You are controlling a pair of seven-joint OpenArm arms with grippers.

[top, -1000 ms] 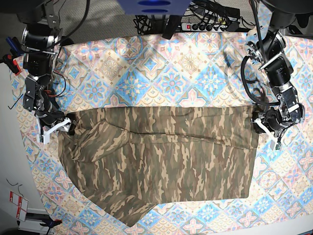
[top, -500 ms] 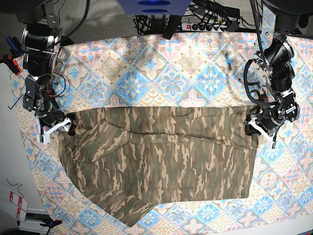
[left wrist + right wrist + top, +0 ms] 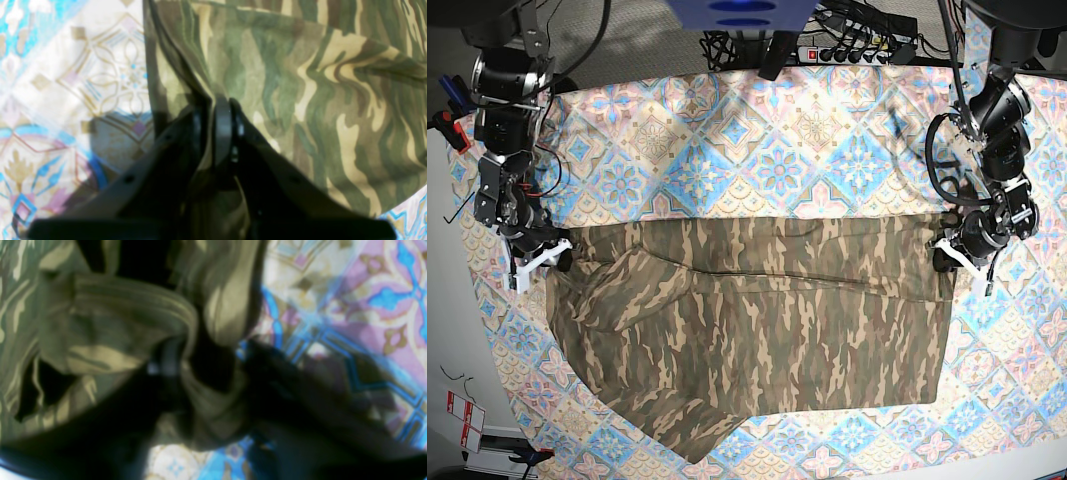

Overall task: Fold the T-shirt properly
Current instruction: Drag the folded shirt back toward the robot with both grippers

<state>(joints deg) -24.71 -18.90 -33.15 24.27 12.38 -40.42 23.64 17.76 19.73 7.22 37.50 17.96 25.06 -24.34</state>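
Camouflage T-shirt (image 3: 757, 320) lying spread across the tile-patterned cloth (image 3: 757, 140).
Pinched at one top corner by the closed left gripper (image 3: 945, 254); bunched at the opposite corner between the right gripper's (image 3: 555, 256) jaws, still closing on fabric.

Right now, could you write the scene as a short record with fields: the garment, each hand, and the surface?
garment: T-shirt, camouflage print, lying spread out with a fold line across its upper part
left hand: left hand, shut on the T-shirt's edge, cloth pinched between its fingers
right hand: right hand, at the opposite edge with bunched cloth between its fingers; grip unclear in the blur
surface: tile-patterned cloth under the T-shirt
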